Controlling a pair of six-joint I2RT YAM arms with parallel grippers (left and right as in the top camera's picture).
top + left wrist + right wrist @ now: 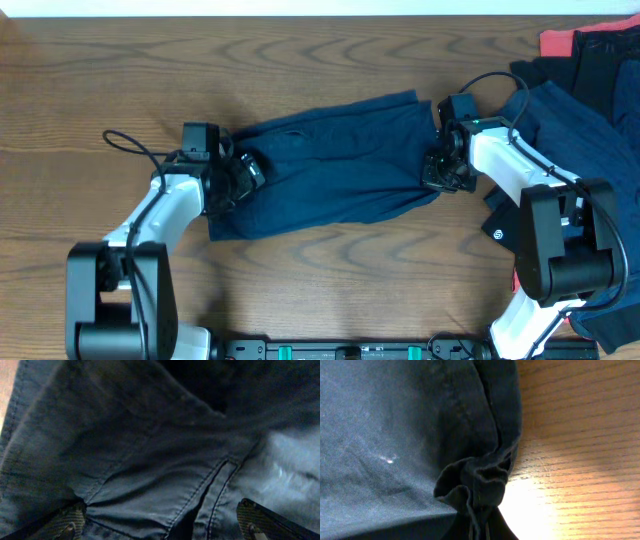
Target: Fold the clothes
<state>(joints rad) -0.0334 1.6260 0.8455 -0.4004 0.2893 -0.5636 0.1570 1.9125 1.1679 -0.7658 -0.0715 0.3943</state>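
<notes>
Wood table: one navy garment spread, one pile.

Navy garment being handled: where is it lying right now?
In the overhead view the navy garment lies spread across the middle of the table, between the left gripper at its left end and the right gripper at its right end.
</notes>
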